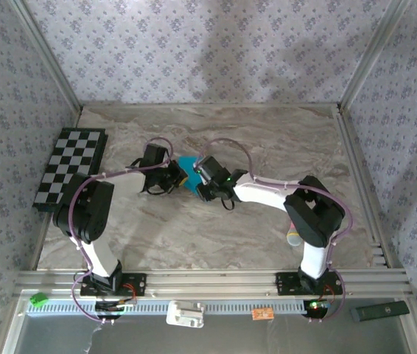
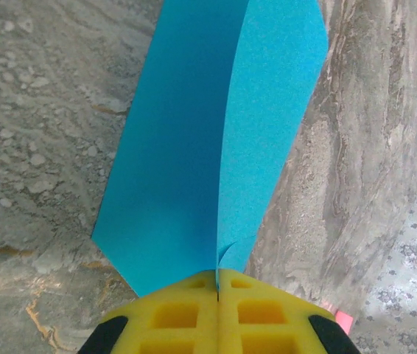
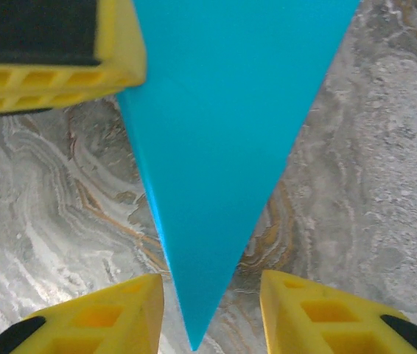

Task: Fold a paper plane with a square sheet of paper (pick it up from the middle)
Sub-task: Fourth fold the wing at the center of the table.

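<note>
The square sheet of paper is folded into a teal-blue paper plane [image 1: 187,167], held just above the marble table [image 1: 267,140] between the two arms. In the left wrist view the paper plane [image 2: 186,147] spreads into two flaps on either side of a centre crease. My left gripper [image 2: 217,279] is shut on that crease at its near end. My right gripper [image 3: 212,313] is open, and the sharp tip of the paper plane [image 3: 216,133] hangs between its yellow fingers [image 3: 304,310] without touching them. In the top view the left gripper [image 1: 173,177] and right gripper [image 1: 197,184] nearly meet.
A black-and-white checkered board [image 1: 72,168] lies at the table's left edge. A pale stick end [image 1: 295,237] pokes out beside the right arm's elbow. A pink bit [image 2: 343,321] shows by the left fingers. Patterned walls close in three sides.
</note>
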`<state>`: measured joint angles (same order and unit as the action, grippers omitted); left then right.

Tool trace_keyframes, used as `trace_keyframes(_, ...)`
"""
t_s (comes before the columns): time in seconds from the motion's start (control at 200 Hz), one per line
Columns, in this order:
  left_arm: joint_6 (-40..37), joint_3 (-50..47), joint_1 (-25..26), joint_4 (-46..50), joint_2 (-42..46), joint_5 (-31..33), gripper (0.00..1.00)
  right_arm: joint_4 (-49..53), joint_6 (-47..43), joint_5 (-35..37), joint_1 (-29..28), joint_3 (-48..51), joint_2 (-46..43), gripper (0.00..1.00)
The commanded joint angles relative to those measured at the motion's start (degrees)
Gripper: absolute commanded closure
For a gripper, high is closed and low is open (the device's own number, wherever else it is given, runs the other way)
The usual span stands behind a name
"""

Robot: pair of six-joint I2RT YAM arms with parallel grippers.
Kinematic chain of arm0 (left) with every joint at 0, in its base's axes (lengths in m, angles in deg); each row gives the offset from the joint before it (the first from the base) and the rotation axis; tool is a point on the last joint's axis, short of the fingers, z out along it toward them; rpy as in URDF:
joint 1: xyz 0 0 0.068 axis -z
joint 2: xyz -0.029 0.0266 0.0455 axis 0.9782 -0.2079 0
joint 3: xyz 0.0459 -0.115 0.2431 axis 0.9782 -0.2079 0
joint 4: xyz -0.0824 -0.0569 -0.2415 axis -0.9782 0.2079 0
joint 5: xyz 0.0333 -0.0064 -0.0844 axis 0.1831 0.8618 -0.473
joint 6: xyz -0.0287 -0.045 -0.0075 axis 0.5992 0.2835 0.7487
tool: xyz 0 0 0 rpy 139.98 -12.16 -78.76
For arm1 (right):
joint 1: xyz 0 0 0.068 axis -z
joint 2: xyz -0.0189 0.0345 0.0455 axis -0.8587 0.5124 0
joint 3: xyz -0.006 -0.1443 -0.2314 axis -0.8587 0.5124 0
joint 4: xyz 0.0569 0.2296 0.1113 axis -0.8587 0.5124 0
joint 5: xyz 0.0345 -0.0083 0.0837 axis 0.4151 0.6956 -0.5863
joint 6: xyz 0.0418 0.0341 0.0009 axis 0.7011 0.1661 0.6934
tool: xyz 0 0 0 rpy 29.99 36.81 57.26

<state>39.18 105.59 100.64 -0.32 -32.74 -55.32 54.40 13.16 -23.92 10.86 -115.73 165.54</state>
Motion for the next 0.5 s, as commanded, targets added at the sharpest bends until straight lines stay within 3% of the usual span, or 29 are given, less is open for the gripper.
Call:
trace_keyframes(0.0,2.1,1.86,0.31,2.19,1.36,-0.06,0.96,-2.59,-1.41,3.08,-0.97,-0.32,1.77,0.58)
trace_keyframes(0.5,4.39,2.82,0.31,2.9,0.95,-1.69,0.95,-1.91,-3.29,4.73,-1.54,-4.78,6.53,0.57)
